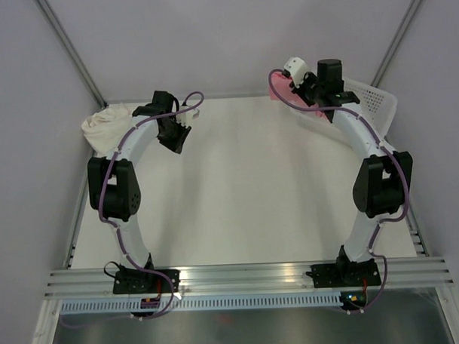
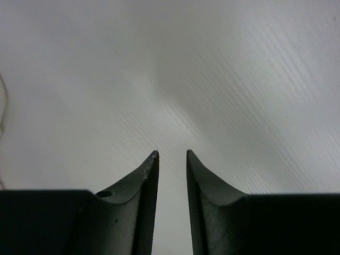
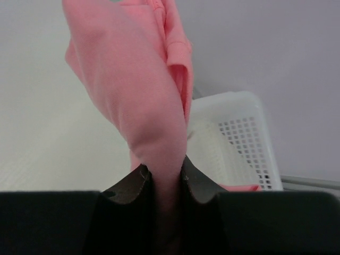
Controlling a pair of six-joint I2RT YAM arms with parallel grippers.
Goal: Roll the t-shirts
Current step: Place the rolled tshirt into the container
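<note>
The salmon pink t-shirt (image 3: 138, 79) hangs bunched in my right gripper (image 3: 162, 170), whose jaws are shut on a thick fold of it. In the top view that gripper (image 1: 290, 85) is raised at the table's far right, by the basket, with pink cloth (image 1: 275, 86) showing beside it. At the far left edge of the table, the cream t-shirt (image 1: 103, 123) lies crumpled in a heap. My left gripper (image 1: 175, 142) hovers just right of that heap. Its wrist view shows the gripper (image 2: 172, 154) open over bare table, with nothing between the fingers.
A white perforated plastic basket (image 1: 374, 99) stands at the far right corner, also seen behind the pink shirt (image 3: 239, 138), with some pink cloth at its near side. The white table (image 1: 253, 186) is bounded by grey walls and a metal rail at its near edge.
</note>
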